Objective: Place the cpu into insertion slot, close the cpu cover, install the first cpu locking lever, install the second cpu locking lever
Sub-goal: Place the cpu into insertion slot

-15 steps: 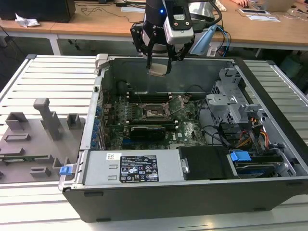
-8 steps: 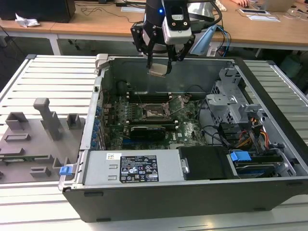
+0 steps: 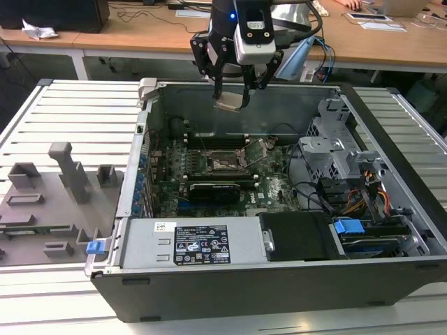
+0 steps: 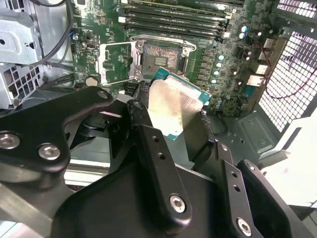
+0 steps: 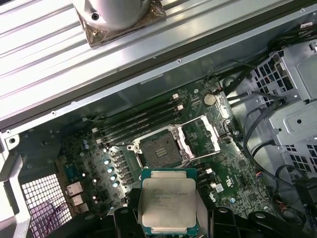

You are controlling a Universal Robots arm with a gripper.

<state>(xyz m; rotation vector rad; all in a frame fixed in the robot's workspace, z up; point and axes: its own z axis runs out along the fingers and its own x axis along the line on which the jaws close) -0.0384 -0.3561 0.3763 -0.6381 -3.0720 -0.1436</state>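
Observation:
My gripper [image 3: 232, 89] hangs above the back part of the open computer case, shut on the cpu [image 3: 232, 102], a flat square chip with a pale silver face. In both wrist views the cpu [image 5: 168, 201] [image 4: 173, 106] sits clamped by its edges between the black fingers [image 4: 148, 134]. Well below it lies the insertion slot [image 5: 158, 148] [image 4: 161, 57] [image 3: 225, 164], a square black-rimmed socket on the green board, uncovered. The cpu cover [image 5: 204, 134] [image 4: 115, 62], a silver frame with a square window, is flipped open beside the slot.
Memory slots [image 5: 141, 119] run along one side of the socket. A long black card [image 3: 216, 188], a labelled power supply [image 3: 199, 244] and a grey drive cage [image 3: 335, 150] with cables fill the case. Grey fixtures [image 3: 63, 174] stand on the table at the exterior view's left.

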